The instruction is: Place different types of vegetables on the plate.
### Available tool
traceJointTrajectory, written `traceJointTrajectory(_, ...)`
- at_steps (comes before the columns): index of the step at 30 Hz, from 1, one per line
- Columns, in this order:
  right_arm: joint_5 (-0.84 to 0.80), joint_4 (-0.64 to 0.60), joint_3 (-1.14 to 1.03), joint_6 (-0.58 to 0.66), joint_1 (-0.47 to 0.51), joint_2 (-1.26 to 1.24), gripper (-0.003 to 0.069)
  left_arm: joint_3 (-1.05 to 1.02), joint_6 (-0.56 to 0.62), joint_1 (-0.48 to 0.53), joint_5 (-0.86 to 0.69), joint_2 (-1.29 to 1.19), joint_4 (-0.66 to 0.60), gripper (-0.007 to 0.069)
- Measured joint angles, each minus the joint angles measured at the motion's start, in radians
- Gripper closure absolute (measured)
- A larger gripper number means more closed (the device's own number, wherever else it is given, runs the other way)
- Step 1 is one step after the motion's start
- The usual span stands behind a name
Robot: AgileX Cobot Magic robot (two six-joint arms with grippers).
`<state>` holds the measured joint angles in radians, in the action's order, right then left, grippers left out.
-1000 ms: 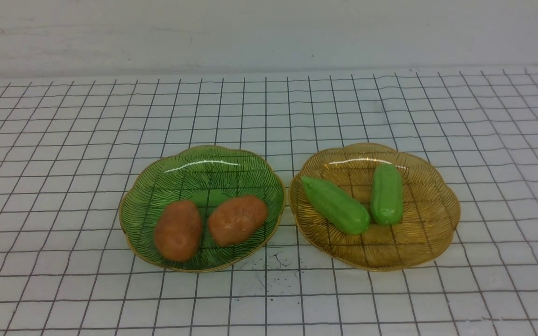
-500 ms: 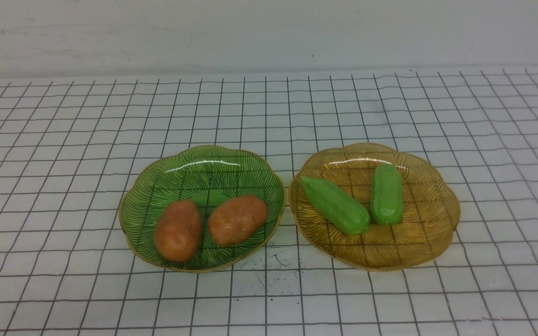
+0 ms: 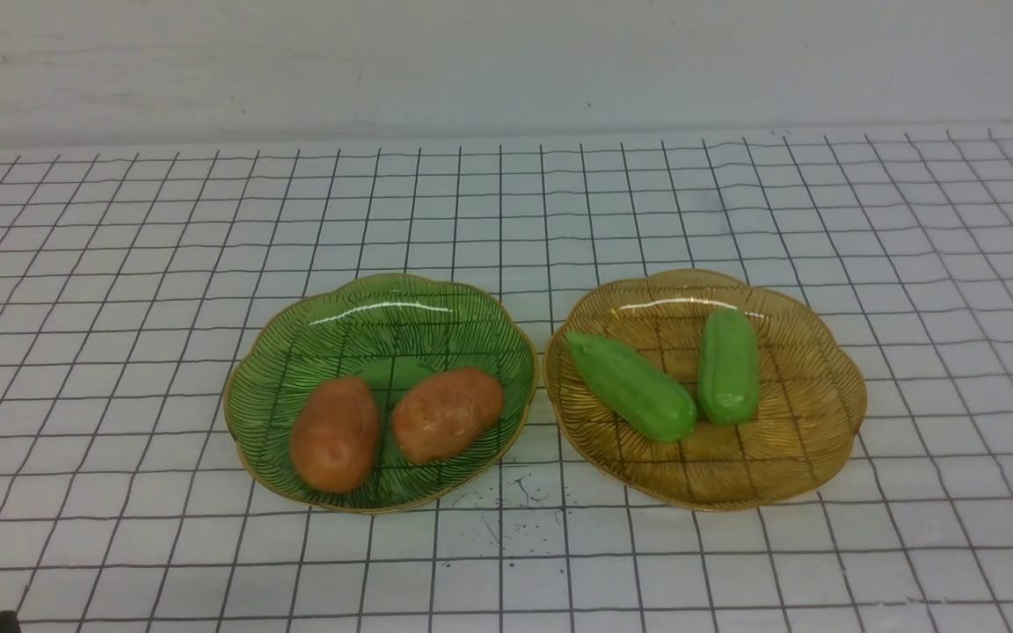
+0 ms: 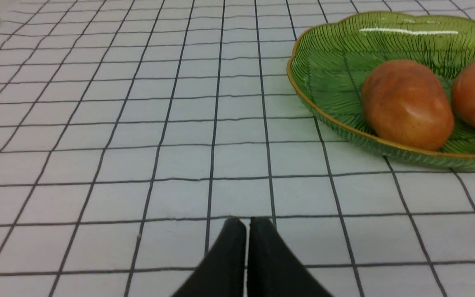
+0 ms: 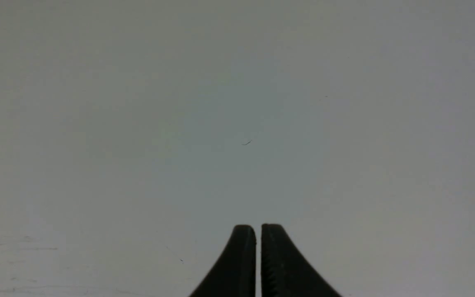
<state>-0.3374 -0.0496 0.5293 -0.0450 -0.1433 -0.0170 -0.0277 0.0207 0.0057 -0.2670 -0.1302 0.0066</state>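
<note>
We see two scalloped, ribbed plates with gilt rims side by side on a white cloth with a black grid (image 3: 120, 264). The green translucent plate (image 3: 383, 312) on the left holds both glossy, lumpy orange-brown plastic potatoes: the nearer potato (image 3: 335, 433) lies just beside the farther potato (image 3: 448, 414), with a narrow gap between them. The amber translucent plate (image 3: 810, 387) on the right holds both smooth, bright green plastic cucumbers. The slanted cucumber (image 3: 634, 387) and the straight cucumber (image 3: 728, 365) have their near ends close together, and we cannot tell whether they touch. The black left gripper (image 4: 248, 220) sits low over the cloth beside the green plate, its jaws pressed together on nothing. The black right gripper (image 5: 259, 227) faces a plain pale grey surface, jaws together and empty.
</note>
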Motion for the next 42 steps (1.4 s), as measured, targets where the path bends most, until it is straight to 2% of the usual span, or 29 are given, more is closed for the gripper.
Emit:
traceJointTrajectory(13, 0.0, 0.0, 0.0, 0.0, 0.0, 0.0, 0.0646, -0.001, 0.147, 0.0, -0.047, 0.0, -0.103, 0.0632)
traceJointTrajectory(24, 0.0, 0.0, 0.0, 0.0, 0.0, 0.0, 0.0646, -0.001, -0.04, 0.0, -0.047, 0.001, -0.059, 0.0632)
traceJointTrajectory(42, 0.0, 0.0, 0.0, 0.0, 0.0, 0.0, 0.0646, -0.001, -0.045, 0.0, -0.047, 0.001, -0.05, 0.0632)
